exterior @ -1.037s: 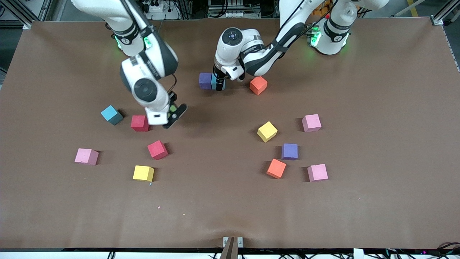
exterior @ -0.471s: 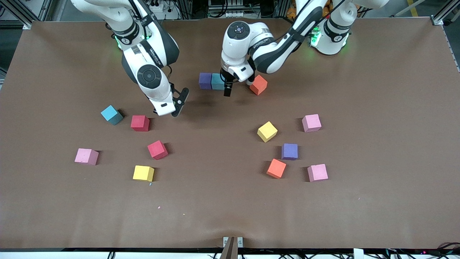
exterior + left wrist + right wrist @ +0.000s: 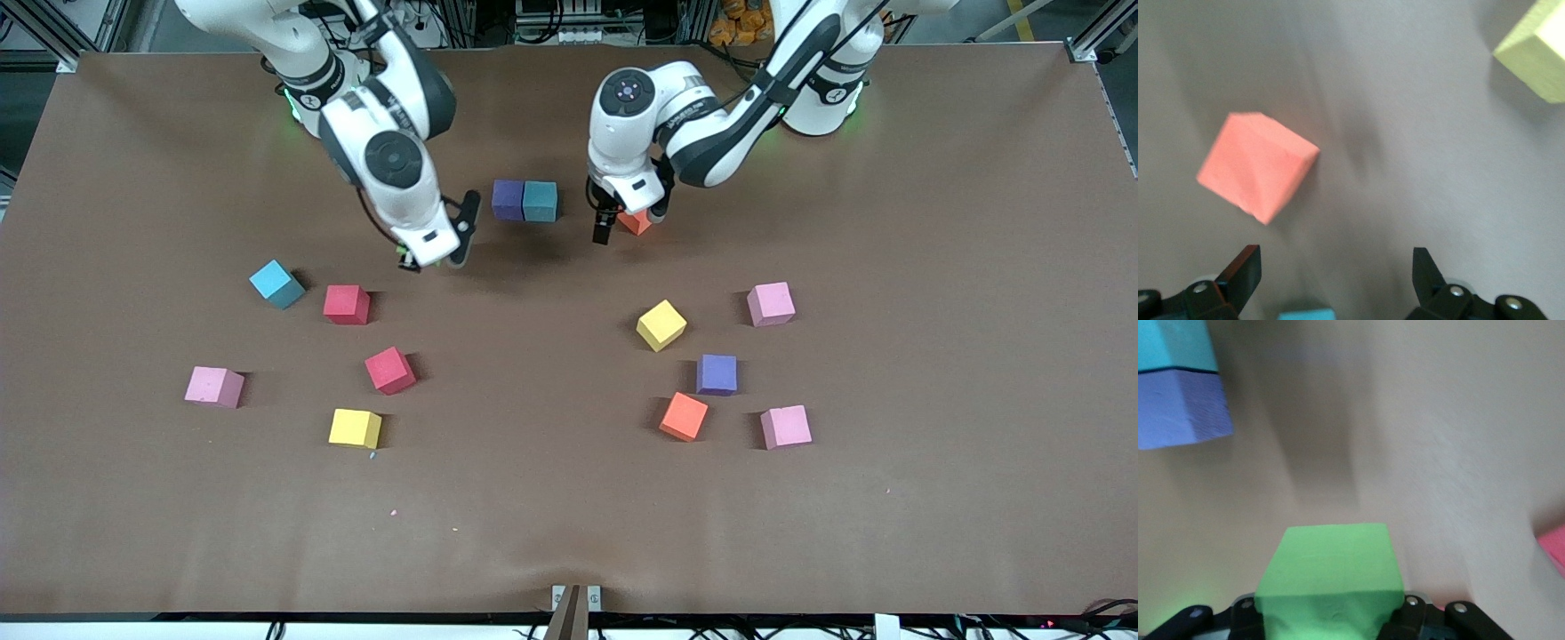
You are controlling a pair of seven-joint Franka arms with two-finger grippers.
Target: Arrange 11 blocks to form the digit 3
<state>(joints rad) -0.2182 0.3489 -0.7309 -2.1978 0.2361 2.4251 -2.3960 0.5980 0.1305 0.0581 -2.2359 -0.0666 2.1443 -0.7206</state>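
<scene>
Brown and matte, the desk (image 3: 569, 516) carried soft-looking foam cubes with square faces and crisp edges. Nearest the front camera lay a yellow block (image 3: 355, 428), a pink block (image 3: 786, 426) and an orange block (image 3: 683, 416). Farther up sat a second pink block (image 3: 214, 387), a red block (image 3: 389, 370) and a purple block (image 3: 717, 374), then a tilted yellow block (image 3: 661, 324), a third pink block (image 3: 770, 303), another red block (image 3: 346, 304) and a light blue block (image 3: 276, 284).

Farthest from the camera, the start of the digit 3 was only two cubes, a purple cube (image 3: 508, 199) and a teal cube (image 3: 540, 201), touching side by side in a row.

The right gripper (image 3: 1331, 613) hung over bare desk near that pair, jaws clamped on a green block (image 3: 1331, 583) with a faintly grainy face. The left gripper (image 3: 1336, 273) hovered with jaws apart over a salmon-orange block (image 3: 1257, 165) lying at an angle beside the row toward the left arm's end.
</scene>
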